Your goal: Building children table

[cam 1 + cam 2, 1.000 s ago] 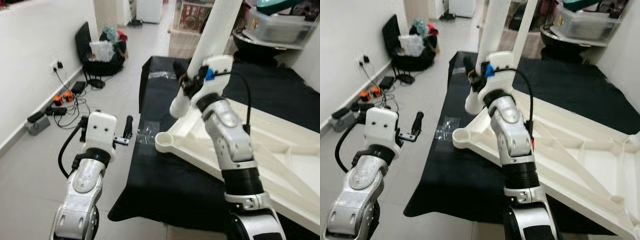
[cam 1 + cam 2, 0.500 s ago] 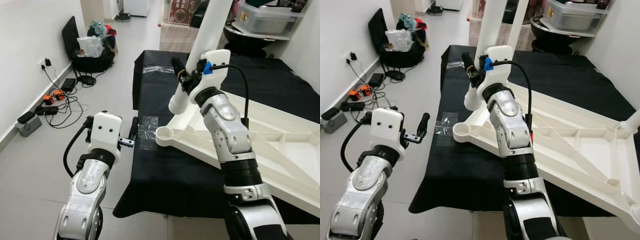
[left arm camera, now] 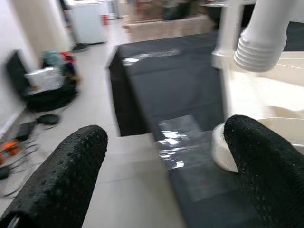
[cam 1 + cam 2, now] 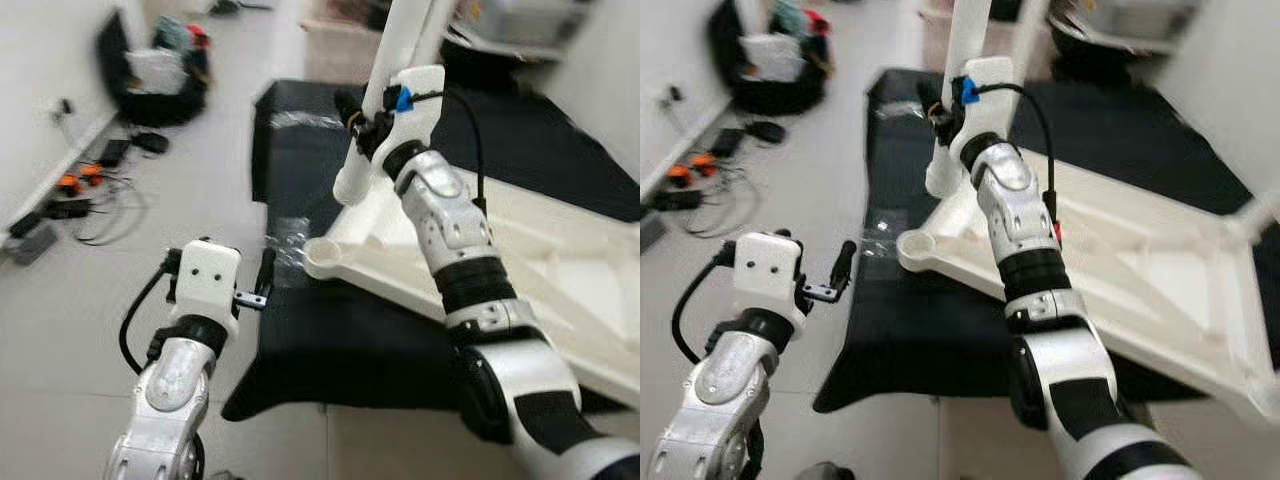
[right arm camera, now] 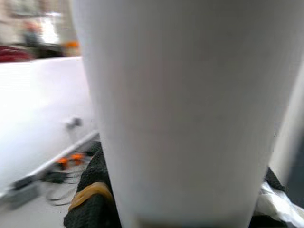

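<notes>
The white children's table top lies upside down on a black cloth. My right gripper is shut on a white table leg that stands nearly upright, its lower end just above the near-left corner of the top. In the right wrist view the leg sits very close, with a black finger beside it. An empty round socket shows at the near-left corner. My left gripper hangs open over the floor just left of the cloth's edge, level with that socket. Its fingers hold nothing.
A patch of clear tape shines on the cloth near the socket. Cables and power strips lie along the left wall, with a black bag and clothes farther back. Bins and boxes stand behind the table.
The whole picture has swung and blurred, so the camera moved. My right gripper keeps its hold on the leg at the same corner. The left gripper stays open by the cloth's edge.
</notes>
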Motion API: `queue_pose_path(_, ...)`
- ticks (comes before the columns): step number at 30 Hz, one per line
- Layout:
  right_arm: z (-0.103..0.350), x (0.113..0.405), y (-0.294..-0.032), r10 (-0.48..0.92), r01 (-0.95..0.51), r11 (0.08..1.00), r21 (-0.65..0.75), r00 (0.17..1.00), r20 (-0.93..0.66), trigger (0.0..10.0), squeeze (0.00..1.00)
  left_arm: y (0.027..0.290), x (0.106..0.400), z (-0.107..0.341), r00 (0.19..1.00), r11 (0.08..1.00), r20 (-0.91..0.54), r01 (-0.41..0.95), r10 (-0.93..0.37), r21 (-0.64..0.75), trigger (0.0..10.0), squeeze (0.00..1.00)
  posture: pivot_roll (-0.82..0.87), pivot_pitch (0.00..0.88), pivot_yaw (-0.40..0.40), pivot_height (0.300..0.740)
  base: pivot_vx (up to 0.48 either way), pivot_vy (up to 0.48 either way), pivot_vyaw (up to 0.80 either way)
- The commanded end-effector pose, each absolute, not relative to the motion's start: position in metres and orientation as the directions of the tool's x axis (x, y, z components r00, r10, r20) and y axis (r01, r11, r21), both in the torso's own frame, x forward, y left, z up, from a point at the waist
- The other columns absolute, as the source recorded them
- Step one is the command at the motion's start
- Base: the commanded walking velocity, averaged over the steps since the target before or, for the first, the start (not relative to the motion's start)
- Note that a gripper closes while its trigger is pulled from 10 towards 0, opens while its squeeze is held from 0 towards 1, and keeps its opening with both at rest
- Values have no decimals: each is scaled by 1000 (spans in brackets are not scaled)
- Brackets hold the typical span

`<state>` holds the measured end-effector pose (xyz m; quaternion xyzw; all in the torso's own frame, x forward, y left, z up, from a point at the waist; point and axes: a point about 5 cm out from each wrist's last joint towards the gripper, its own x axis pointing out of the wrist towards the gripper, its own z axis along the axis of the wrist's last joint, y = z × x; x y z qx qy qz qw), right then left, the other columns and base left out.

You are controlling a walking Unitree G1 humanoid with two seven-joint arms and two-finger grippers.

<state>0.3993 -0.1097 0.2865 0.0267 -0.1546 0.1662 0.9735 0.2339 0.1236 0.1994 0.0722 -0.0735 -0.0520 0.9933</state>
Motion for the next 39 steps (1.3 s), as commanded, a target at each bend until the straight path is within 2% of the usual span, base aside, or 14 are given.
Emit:
queue_pose_path(1,295,401,-118,279,-296,955,-1,899,337,10000,0,122,232,198,985,984,122,104,-122,148,10000,0,60,179,-139,740,0,0,-800)
queue_pose_path(6,297,401,-120,275,-293,956,-2,894,354,10000,0,120,234,198,984,983,122,110,-128,145,10000,0,60,178,-134,740,0,0,-480)
queue_pose_path(9,299,403,-115,336,-375,927,34,865,372,10000,0,119,234,199,984,983,120,115,-132,145,10000,0,60,174,-132,740,0,0,0)
queue_pose_path(12,307,404,-105,461,-530,845,66,787,410,10000,0,119,231,197,984,982,109,124,-140,145,10000,0,68,168,-133,740,0,0,0)
queue_pose_path(16,315,404,-100,516,-617,779,111,732,445,10000,0,118,226,193,984,979,81,148,-161,140,10000,0,68,168,-133,740,0,0,0)
queue_pose_path(19,317,404,-95,556,-646,759,82,708,435,10000,0,117,222,187,982,976,49,173,-181,134,10000,0,75,166,-135,740,0,0,0)
queue_pose_path(22,313,405,-87,633,-673,740,-24,683,364,10000,0,117,212,177,968,964,-4,249,-249,93,10000,0,83,168,-143,740,0,0,0)
queue_pose_path(25,313,405,-86,655,-688,724,-44,667,354,10000,0,118,210,175,965,961,-9,264,-264,89,10000,0,83,168,-143,740,0,0,0)
queue_pose_path(30,301,398,-72,834,-845,523,-112,481,272,10000,0,124,208,174,965,959,-6,263,-264,109,10000,0,90,179,-148,740,0,0,0)
queue_pose_path(39,293,392,-57,898,-895,416,-160,376,230,10000,0,113,202,181,959,955,10,283,-285,94,10000,0,96,210,-150,740,0,0,0)
